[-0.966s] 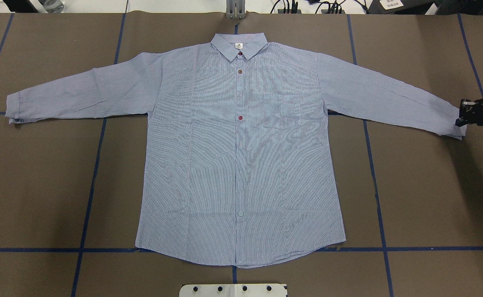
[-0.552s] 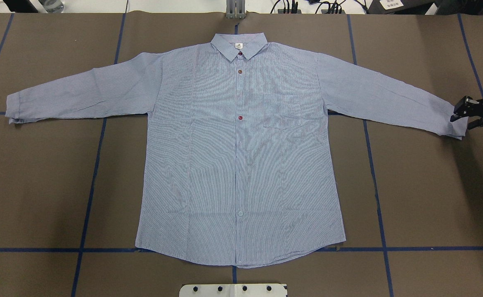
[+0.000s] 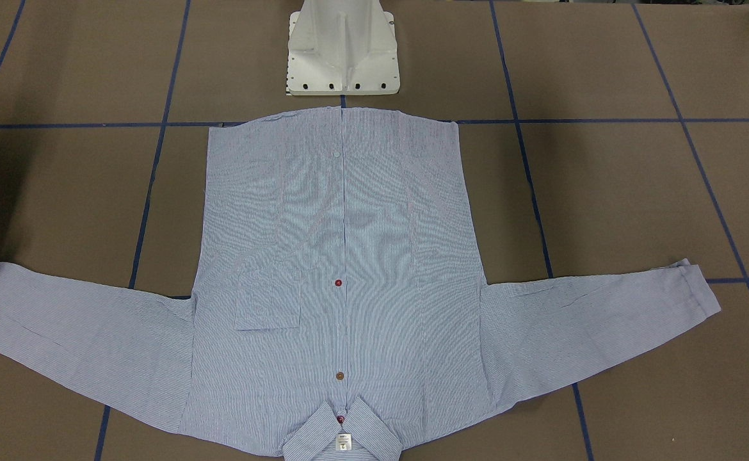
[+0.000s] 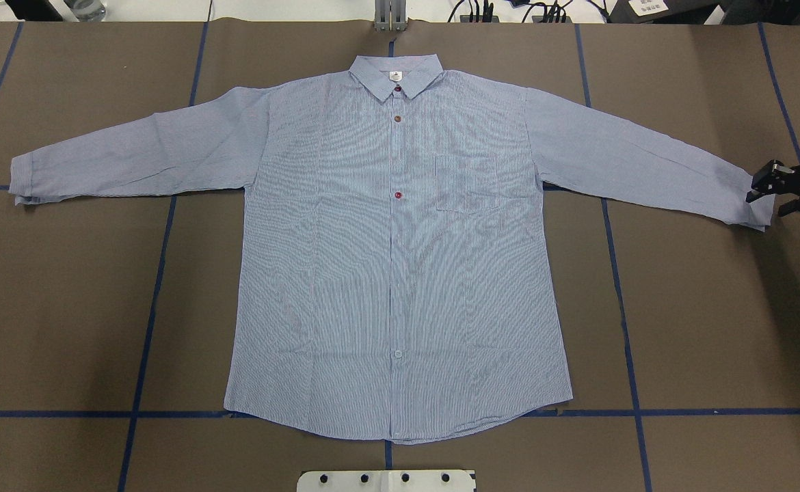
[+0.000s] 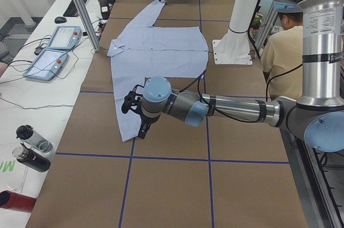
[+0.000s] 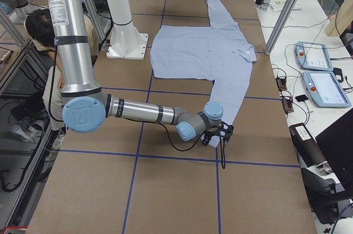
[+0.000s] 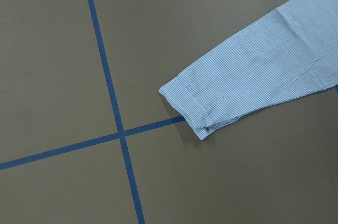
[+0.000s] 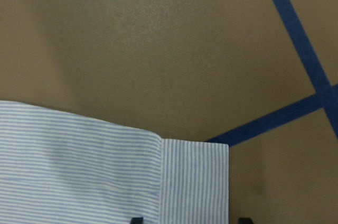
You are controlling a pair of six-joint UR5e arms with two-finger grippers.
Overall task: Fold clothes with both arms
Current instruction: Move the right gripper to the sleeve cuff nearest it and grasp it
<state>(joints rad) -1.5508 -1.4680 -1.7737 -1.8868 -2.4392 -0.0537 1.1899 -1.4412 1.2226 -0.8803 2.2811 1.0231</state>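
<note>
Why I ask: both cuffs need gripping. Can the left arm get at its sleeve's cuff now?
Probably yes: the left gripper hangs high above the left cuff, which lies flat on the table with nothing on it.

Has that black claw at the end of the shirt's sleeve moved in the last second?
Yes. The right gripper spread its fingers open over the shirt cuff.

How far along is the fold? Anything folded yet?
Nothing is folded: the shirt lies flat, front up, both sleeves spread out. In hand: the right gripper sits at one cuff, open, fingertips either side of it, not closed. The left gripper is high above the other cuff; it isn't touching it. Left: both grasps and every fold.
</note>
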